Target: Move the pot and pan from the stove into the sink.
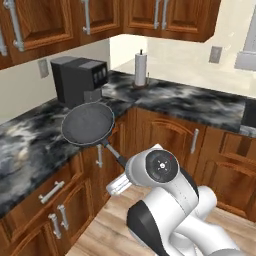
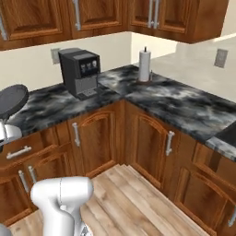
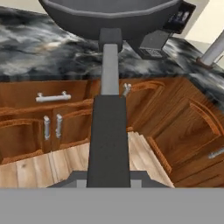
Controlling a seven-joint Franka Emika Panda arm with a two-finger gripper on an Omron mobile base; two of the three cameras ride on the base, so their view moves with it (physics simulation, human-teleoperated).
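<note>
The jaws were shut on the pan's (image 1: 89, 124) long thin handle, at its far end, and held the pan in the air above the edge of the desk (image 1: 30, 145), clear of its marbled top. In the left base view the pan hung roughly level, its round bowl over the desk's front edge and its handle running down and to the right toward the arm's wrist, which hid the grip itself. Behind the pan a black coffee machine (image 1: 80, 78) stood on the desk against the wall, and farther along, in the corner, a paper towel roll (image 1: 141, 69) stood upright. In the right base view the pan (image 2: 11, 100) showed at the left edge, above the desk, well apart from the coffee machine (image 2: 81, 72) and the towel roll (image 2: 144, 65). In the hand view the handle ran straight up the middle from between the jaws to the pan's (image 3: 113, 15) dark bowl at the top, with the brown cabinet doors (image 3: 57, 127) and the plank floor (image 3: 43, 168) beneath it. At the right edge of the left base view a dark strip of the stove (image 1: 249, 114) lay in the desk, well away from the pan.
</note>
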